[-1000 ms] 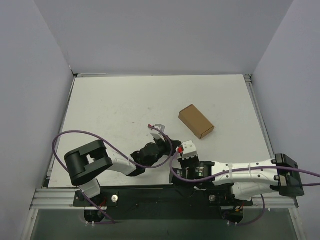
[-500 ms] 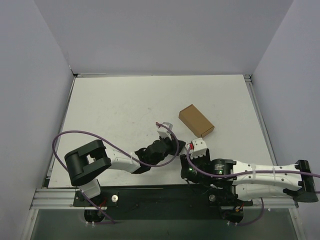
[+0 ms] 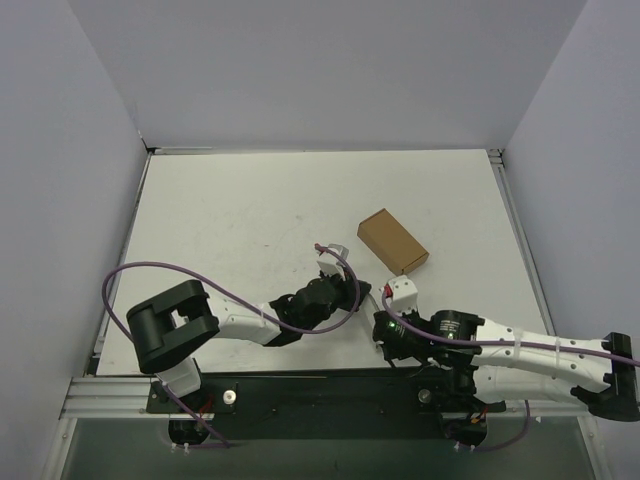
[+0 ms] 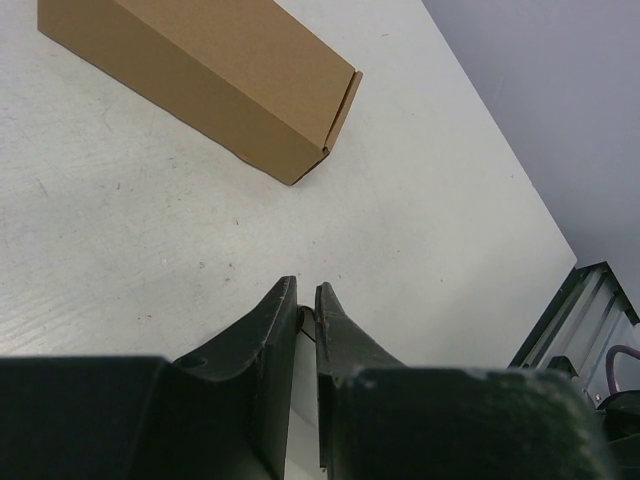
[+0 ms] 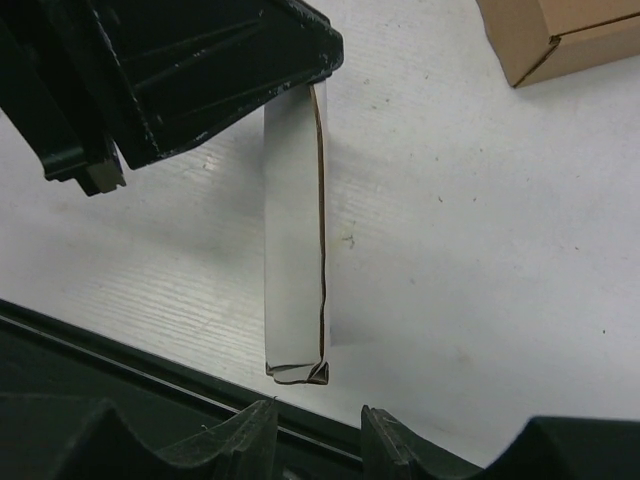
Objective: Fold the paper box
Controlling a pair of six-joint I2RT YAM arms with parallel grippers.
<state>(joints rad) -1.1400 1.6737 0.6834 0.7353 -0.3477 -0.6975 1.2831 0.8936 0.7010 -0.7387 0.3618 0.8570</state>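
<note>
Right wrist view, nearest first: right end effector [image 5: 318, 418] released, jaws apart and bare, fingertips just short of the near end of the paper box [image 5: 293, 250], a flattened white strip with a brown edge, pinched at its far end by the clenched left end effector [image 4: 305, 292]. Step in hand, by judgement: setting up a two-handed hold in mid-fold; needed next, a square closing of the right jaws on that free curled end without tearing it. Farther off: small closed brown box [image 5: 565, 35] lying well apart on the pale, scuffed counter [image 5: 480, 250], grey walls [image 3: 330, 70] on three sides.
</note>
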